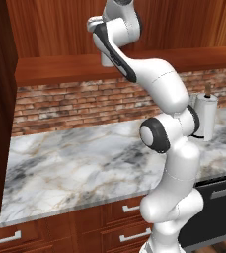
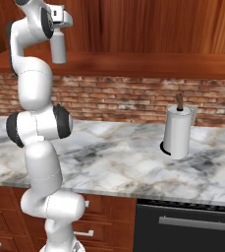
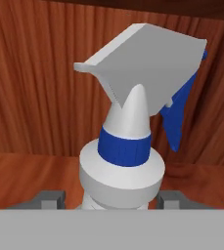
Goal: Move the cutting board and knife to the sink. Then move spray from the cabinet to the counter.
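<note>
Smooth white spray (image 3: pixel 125 146) with blue collar between end effector (image 3: pixel 103 200) fingertips, grip unclear, wood-grain cabinet behind

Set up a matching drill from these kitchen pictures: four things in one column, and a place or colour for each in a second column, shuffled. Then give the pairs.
Things
1. spray
2. paper-towel roll
3. counter
4. drawers

Descriptions
A. reddish-brown wood with silver handles
B. up in front of the wooden cabinet, between the pincer fingers
C. white-grey marble with veins
D. standing upright on the counter near the brick wall

Pairs: 1-B, 2-D, 3-C, 4-A
</note>
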